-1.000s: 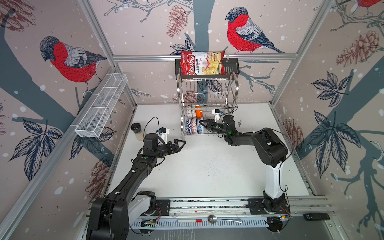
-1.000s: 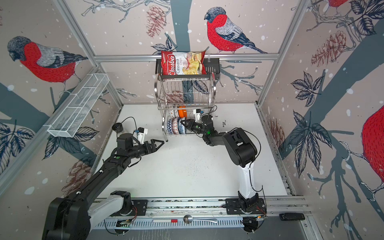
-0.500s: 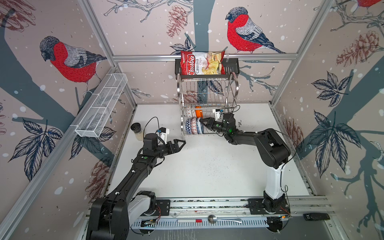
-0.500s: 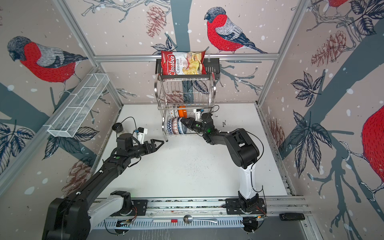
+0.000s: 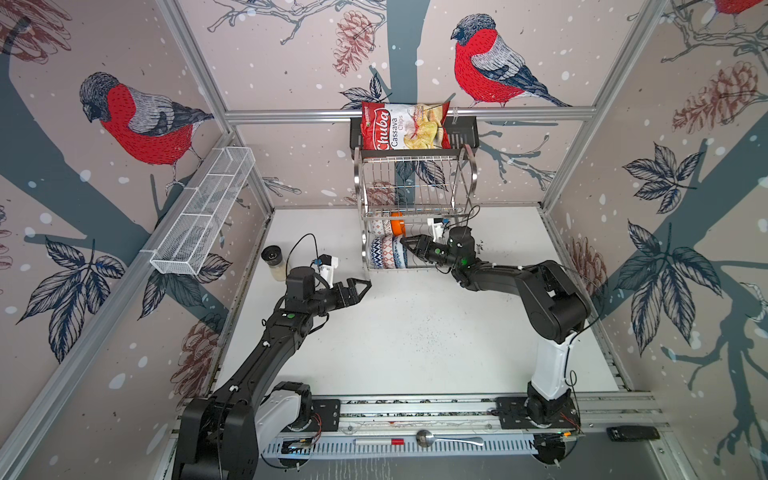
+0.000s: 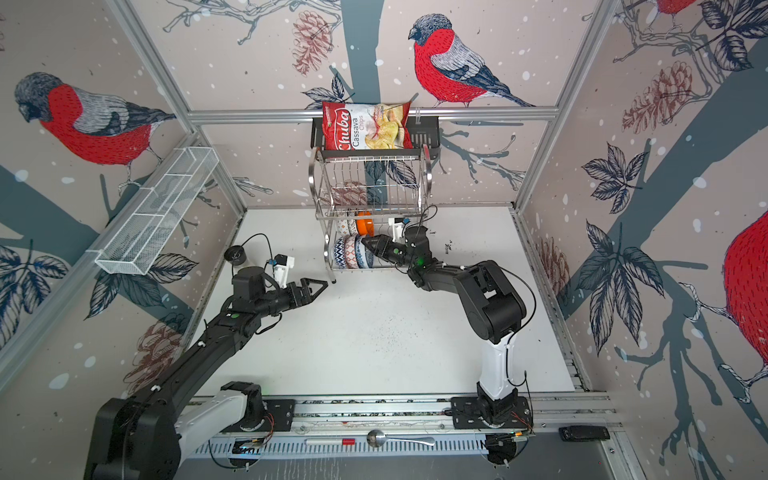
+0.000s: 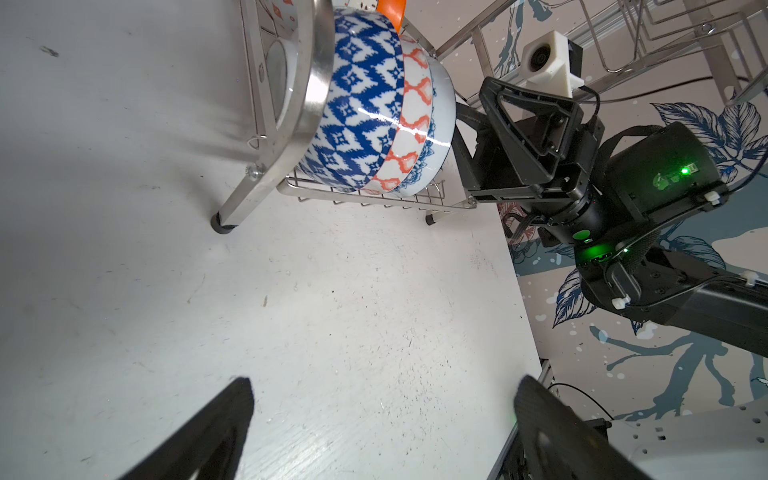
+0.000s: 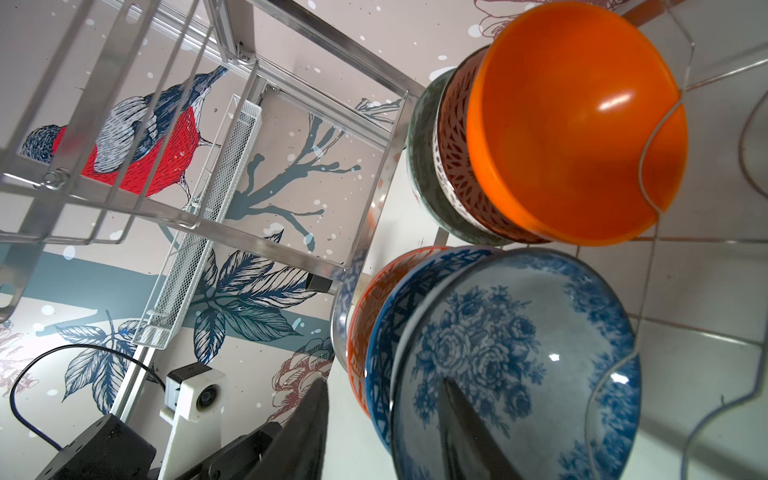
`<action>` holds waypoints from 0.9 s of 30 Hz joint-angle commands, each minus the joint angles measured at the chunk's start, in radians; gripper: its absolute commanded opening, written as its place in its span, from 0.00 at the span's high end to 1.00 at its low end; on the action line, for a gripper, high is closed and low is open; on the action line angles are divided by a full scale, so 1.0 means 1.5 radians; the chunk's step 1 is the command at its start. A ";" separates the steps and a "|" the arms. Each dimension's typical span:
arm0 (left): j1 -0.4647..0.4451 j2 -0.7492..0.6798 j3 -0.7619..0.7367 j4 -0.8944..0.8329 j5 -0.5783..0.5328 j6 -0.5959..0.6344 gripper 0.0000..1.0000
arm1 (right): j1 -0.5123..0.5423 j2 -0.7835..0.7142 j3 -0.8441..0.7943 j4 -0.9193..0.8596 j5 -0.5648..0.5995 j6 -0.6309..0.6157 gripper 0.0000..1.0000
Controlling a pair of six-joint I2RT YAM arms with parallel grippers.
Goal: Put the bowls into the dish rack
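Right wrist view alone shows right fingers (image 8: 465,428) parted astride the floral bowl (image 8: 519,353); left fingers (image 7: 220,424) wide

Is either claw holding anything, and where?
Nothing is held. The right gripper stands open, jaws astride the rim of the blue-floral bowl; the left gripper is open, empty.

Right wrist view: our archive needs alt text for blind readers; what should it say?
The right gripper, jaws apart, straddles the rim of a blue-floral bowl standing on edge in the dish rack. Two more patterned bowls nest behind it, and a second row holds an orange bowl fronting two others.
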 commanded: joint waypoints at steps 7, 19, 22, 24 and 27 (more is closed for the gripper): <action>0.000 -0.009 0.004 0.005 -0.012 0.013 0.02 | -0.011 -0.072 -0.044 -0.026 0.025 -0.055 0.40; 0.001 -0.052 0.018 -0.049 -0.125 0.056 0.02 | -0.028 -0.225 -0.094 -0.257 0.092 -0.221 0.00; 0.002 -0.077 0.022 -0.064 -0.186 0.071 0.02 | -0.041 -0.263 -0.112 -0.324 0.113 -0.257 0.01; 0.004 -0.105 0.017 -0.059 -0.218 0.076 0.02 | -0.050 -0.293 -0.133 -0.359 0.133 -0.281 0.00; 0.006 -0.147 0.015 -0.074 -0.299 0.059 0.02 | -0.063 -0.344 -0.162 -0.418 0.177 -0.310 0.01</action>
